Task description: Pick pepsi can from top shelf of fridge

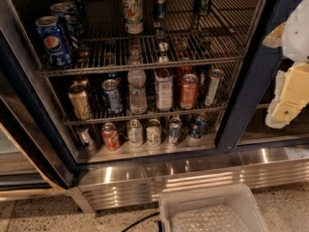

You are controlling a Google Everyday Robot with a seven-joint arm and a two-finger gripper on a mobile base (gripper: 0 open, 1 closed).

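Note:
The pepsi can (53,41) is blue with a silver lid and the round red-white-blue logo. It stands upright at the front left of the top shelf (145,57), a chrome wire rack in the open fridge (241,105). More dark cans line up behind it. My gripper (289,93) is at the far right edge, white and cream coloured, in front of the dark door frame. It is well to the right of the can and lower than it, holding nothing that I can see.
A tall can (133,11) and two bottles stand further back on the top shelf. The two lower racks hold several cans and bottles. A ribbed steel base (193,178) runs below. A clear plastic bin (212,211) sits on the floor in front.

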